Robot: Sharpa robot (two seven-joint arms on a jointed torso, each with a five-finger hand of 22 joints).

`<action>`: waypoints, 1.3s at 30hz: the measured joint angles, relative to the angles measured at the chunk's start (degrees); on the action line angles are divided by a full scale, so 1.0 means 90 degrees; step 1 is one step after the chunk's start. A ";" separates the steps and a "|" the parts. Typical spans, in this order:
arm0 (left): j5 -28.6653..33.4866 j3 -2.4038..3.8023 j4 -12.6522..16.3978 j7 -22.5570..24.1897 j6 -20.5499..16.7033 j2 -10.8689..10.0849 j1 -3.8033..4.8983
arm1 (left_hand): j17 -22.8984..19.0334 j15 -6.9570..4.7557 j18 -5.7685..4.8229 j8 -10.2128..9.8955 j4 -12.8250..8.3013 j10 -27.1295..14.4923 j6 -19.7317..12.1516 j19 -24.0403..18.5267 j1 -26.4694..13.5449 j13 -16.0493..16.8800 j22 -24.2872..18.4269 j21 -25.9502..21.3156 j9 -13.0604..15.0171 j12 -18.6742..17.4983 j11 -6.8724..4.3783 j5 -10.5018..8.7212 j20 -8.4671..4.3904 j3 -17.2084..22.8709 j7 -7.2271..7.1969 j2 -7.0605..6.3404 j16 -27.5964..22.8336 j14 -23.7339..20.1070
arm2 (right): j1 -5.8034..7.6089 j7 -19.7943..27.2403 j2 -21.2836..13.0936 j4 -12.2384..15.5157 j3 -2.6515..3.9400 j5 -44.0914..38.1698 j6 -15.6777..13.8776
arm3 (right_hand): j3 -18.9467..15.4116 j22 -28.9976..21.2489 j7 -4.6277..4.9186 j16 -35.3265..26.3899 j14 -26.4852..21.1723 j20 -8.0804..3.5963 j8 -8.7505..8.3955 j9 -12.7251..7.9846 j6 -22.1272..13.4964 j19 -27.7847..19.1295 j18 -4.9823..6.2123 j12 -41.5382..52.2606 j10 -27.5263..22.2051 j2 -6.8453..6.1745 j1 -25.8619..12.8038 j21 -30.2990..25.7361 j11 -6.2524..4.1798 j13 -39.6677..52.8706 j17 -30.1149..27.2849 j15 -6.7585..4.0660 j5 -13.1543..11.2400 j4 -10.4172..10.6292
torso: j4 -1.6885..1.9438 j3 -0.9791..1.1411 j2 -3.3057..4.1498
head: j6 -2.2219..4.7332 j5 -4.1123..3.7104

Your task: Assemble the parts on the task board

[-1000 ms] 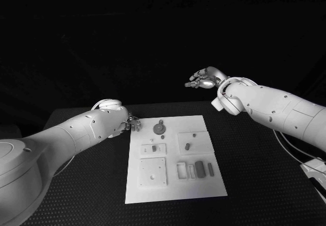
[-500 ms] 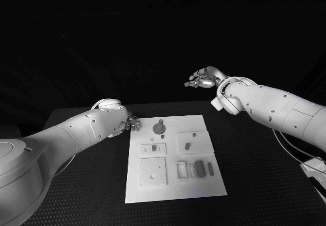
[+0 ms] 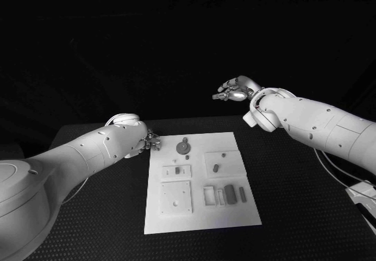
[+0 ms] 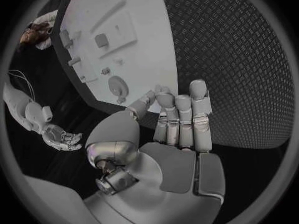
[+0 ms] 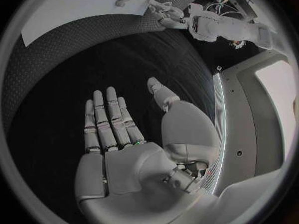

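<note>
Board point(image 3: 196, 185) lying flat mid-table, parts point(image 3: 232, 194) sitting in its recesses, likely waiting for pickup, none grasped. Left hand point(image 3: 150, 142) hovering just beside the board's far-left corner, fingers curled, holding nothing, probably lining up on the round part point(image 3: 183, 147). Right hand point(image 3: 233, 89) hanging raised beyond the board, fingers spread, empty, seemingly parked out of the way

Task board point(image 3: 196, 217) lies mid-table point(image 3: 298, 217); left hand point(image 3: 150, 142) beside its far-left corner, right hand point(image 3: 233, 91) raised beyond it
</note>
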 measured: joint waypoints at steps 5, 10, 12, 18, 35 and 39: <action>0.0014 0.0000 0.0000 0.0017 0.0015 0.0001 0.0000 | 0.0000 -0.0017 -0.0005 0.0036 -0.0108 0.0046 0.0140 0.0012 0.0127 -0.0012 0.0000 0.0033 -0.0004 0.0000 -0.0046 0.0065 -0.0009 0.0130 -0.0047 0.0118 0.0000 0.0037 | 0.0000 0.0000 0.0001 -0.0005 0.0000 0.0001 0.0000 | 0.0000 0.0000 0.0000 0.0000 0.0000 0.0000 0.0000 0.0000 0.0000 0.0000 0.0000 0.0000 0.0000 0.0000 0.0000 0.0000 0.0000 -0.0006 0.0000 0.0000 0.0000 0.0000 | 0.0004 -0.0002 -0.0002 | -0.0010 -0.0004; 0.0053 0.0000 0.0000 0.0034 0.0018 -0.0001 0.0000 | 0.0000 -0.0020 -0.0010 0.0163 -0.0230 0.0113 0.0295 0.0035 0.0246 -0.0035 0.0000 0.0064 0.0006 0.0000 -0.0096 0.0117 -0.0012 0.0249 -0.0140 0.0170 -0.0001 0.0062 | 0.0000 0.0001 0.0006 -0.0010 0.0002 0.0001 0.0000 | 0.0000 0.0006 0.0000 0.0000 0.0000 0.0000 0.0000 0.0000 0.0000 0.0000 -0.0001 0.0000 0.0000 0.0000 0.0000 0.0000 0.0000 -0.0005 0.0000 0.0000 0.0000 0.0000 | 0.0007 -0.0003 -0.0002 | -0.0015 -0.0007; 0.0098 0.0002 0.0001 0.0040 0.0018 -0.0008 0.0000 | -0.0006 -0.0038 -0.0011 0.0200 -0.0225 0.0157 0.0327 0.0039 0.0271 -0.0048 0.0002 0.0074 0.0005 0.0000 -0.0112 0.0117 -0.0014 0.0292 -0.0170 0.0145 -0.0001 0.0082 | 0.0000 0.0001 0.0006 -0.0014 0.0002 0.0001 0.0000 | 0.0000 0.0006 0.0000 0.0000 0.0000 0.0000 0.0000 0.0000 0.0000 0.0000 0.0000 0.0000 0.0000 0.0000 0.0000 0.0000 0.0000 -0.0006 0.0000 0.0000 0.0000 0.0000 | 0.0008 -0.0003 -0.0004 | -0.0020 -0.0006; 0.0406 0.0015 0.0160 0.0048 -0.0001 -0.0166 0.0002 | -0.0006 -0.0042 -0.0012 0.0200 -0.0236 0.0182 0.0374 0.0063 0.0271 -0.0064 0.0005 0.0074 0.0005 -0.0001 -0.0136 0.0110 -0.0018 0.0313 -0.0191 0.0145 -0.0001 0.0107 | 0.0000 0.0001 -0.0012 -0.0014 0.0001 0.0002 0.0000 | 0.0000 0.0006 0.0000 0.0000 0.0000 0.0000 0.0000 -0.0006 0.0000 0.0000 0.0000 0.0000 0.0000 0.0000 0.0000 0.0000 0.0000 -0.0012 -0.0005 0.0000 0.0000 0.0000 | 0.0016 -0.0006 -0.0008 | -0.0024 -0.0002; 0.1648 0.0054 0.2361 -0.0173 -0.0655 -0.1472 0.0168 | -0.0047 -0.0052 -0.0013 0.0200 -0.0257 0.0239 0.0511 0.0107 0.0296 -0.0115 0.0003 0.0099 0.0004 -0.0030 -0.0221 0.0226 -0.0034 0.0331 -0.0284 0.0120 -0.0001 0.0183 | -0.0001 0.0000 -0.0062 -0.0111 0.0000 0.0015 0.0004 | 0.0000 0.0012 0.0021 0.0000 0.0000 0.0000 0.0000 -0.0005 -0.0021 0.0000 0.0000 0.0000 0.0000 0.0000 0.0000 0.0000 0.0000 -0.0017 -0.0005 0.0000 0.0000 0.0000 | 0.0142 -0.0030 -0.0095 | -0.0059 -0.0040; 0.1701 0.0048 0.2869 -0.0231 -0.0922 -0.1694 0.0163 | -0.0055 -0.0059 -0.0014 0.0200 -0.0258 0.0274 0.0540 0.0139 0.0296 -0.0128 0.0003 0.0099 0.0003 -0.0030 -0.0275 0.0447 -0.0047 0.0330 -0.0290 0.0119 -0.0001 0.0210 | -0.0001 0.0001 -0.0071 -0.0114 0.0000 0.0019 0.0007 | 0.0000 0.0012 0.0021 0.0000 0.0000 0.0000 0.0000 -0.0005 -0.0022 0.0000 0.0000 0.0000 0.0000 0.0000 0.0000 -0.0002 0.0000 -0.0022 -0.0011 0.0000 0.0000 0.0000 | 0.0172 -0.0040 -0.0117 | -0.0076 -0.0054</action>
